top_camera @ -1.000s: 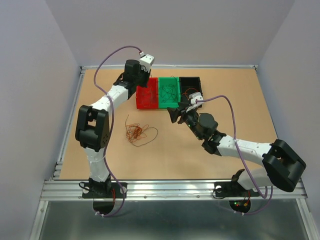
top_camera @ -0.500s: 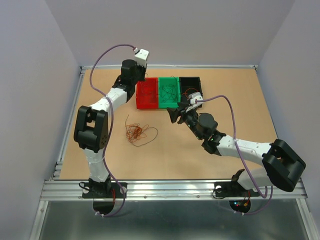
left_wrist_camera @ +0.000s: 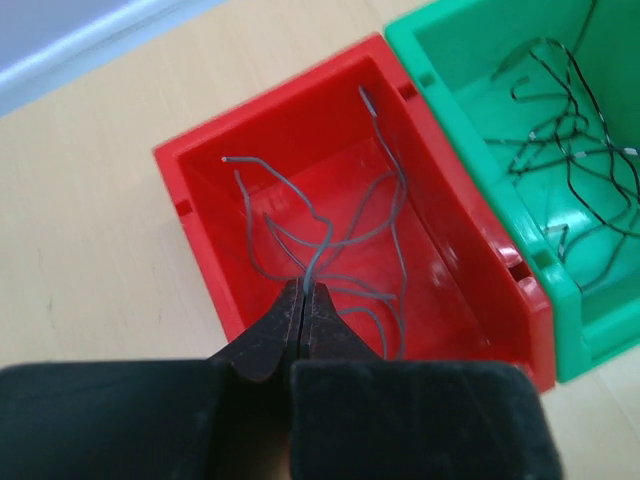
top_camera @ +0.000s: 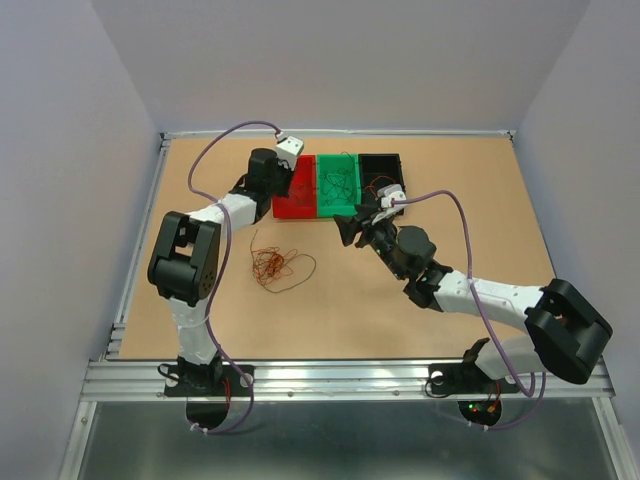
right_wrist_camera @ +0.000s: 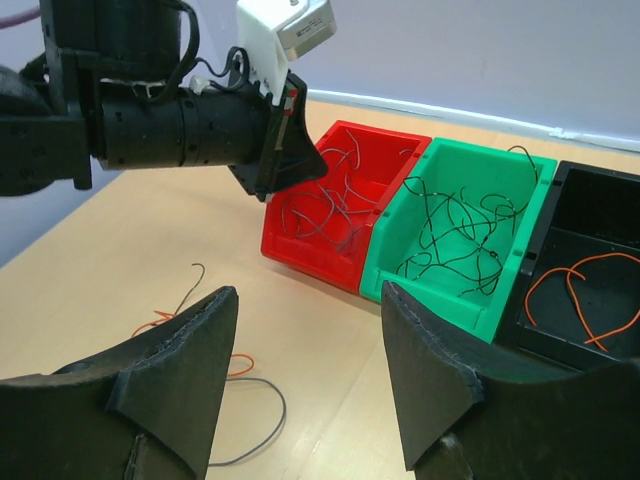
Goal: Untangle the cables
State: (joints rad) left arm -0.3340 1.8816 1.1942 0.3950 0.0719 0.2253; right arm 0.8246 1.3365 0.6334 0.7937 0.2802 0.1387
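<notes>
Descent is showing on the left: the left gripper (left_wrist_camera: 303, 300), fingers pinched shut on a grey wire (left_wrist_camera: 322, 235), is dipping lower over the red bin (left_wrist_camera: 195, 215) than a moment ago, so one freed strand is probably being dropped off. The right gripper (right_wrist_camera: 308, 300) is waiting spread open, the remaining cables (top_camera: 277, 266) lying beyond its left finger; no writing is showing.

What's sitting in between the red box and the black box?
The green bin, with thin dark wires inside, sits side by side between the red bin and the black bin. The right wrist view shows it best.
</notes>
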